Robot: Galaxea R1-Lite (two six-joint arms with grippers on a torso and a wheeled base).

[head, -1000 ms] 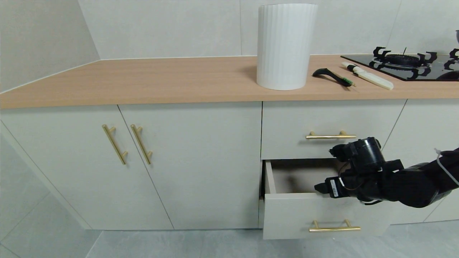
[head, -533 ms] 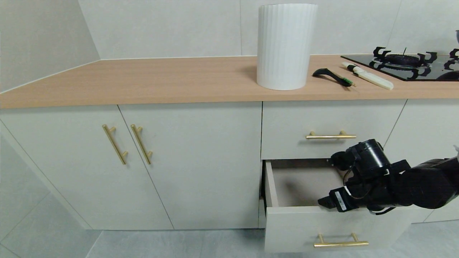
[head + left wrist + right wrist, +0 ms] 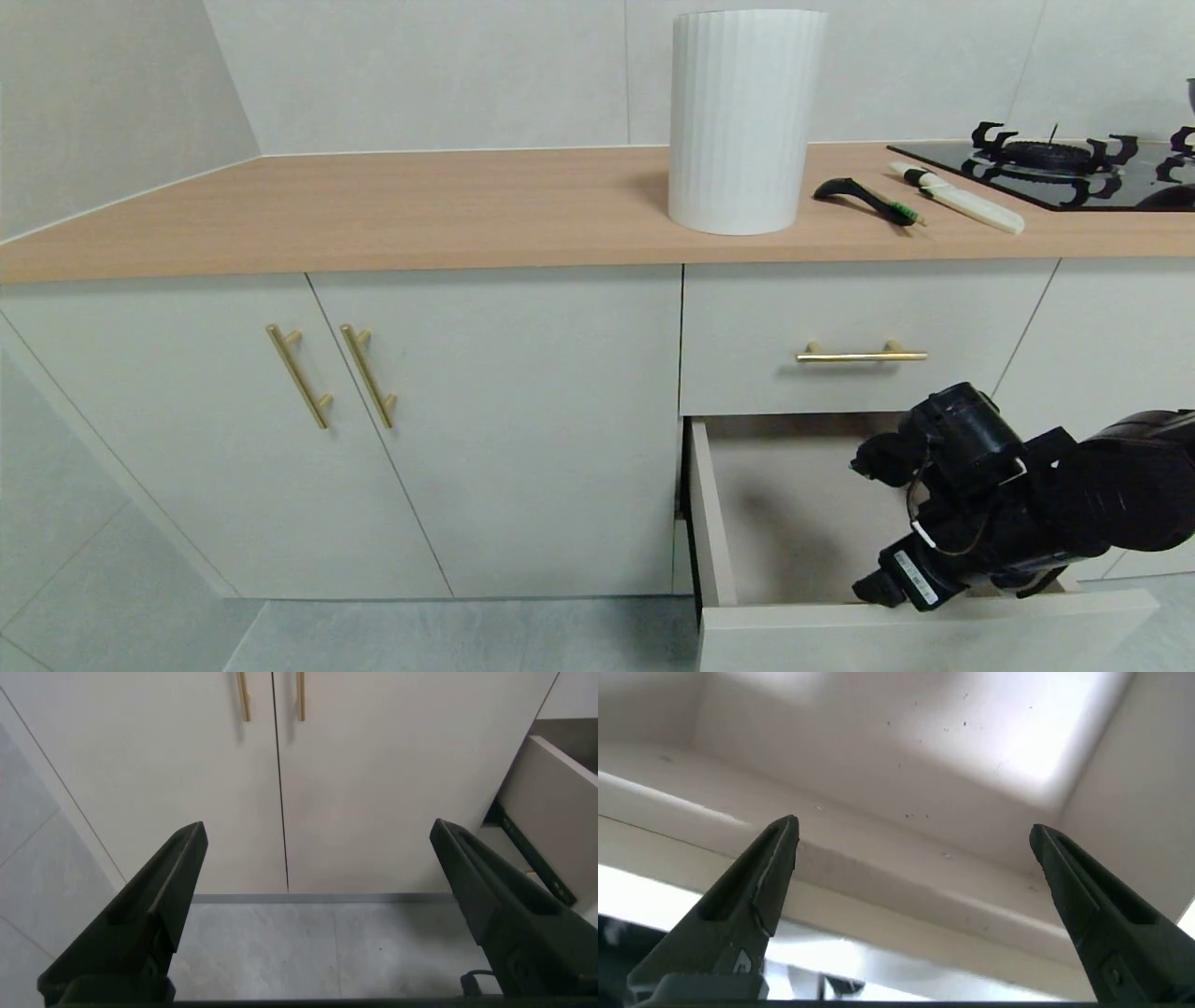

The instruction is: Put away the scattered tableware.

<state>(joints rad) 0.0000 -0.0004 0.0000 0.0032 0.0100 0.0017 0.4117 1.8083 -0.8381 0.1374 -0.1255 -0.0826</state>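
Head view: on the wooden bench (image 3: 420, 205), a black-handled utensil (image 3: 864, 200) and a white knife (image 3: 962, 201) are seen lying side by side between a white ribbed canister (image 3: 742, 121) and the hob (image 3: 1055, 168). Below, the lower drawer (image 3: 794, 504) is shown pulled out, with the right end effector (image 3: 913, 829) at its front edge, fingers spread apart. The left end effector (image 3: 318, 831), also spread wide, is held low before the cabinet doors (image 3: 374, 765).
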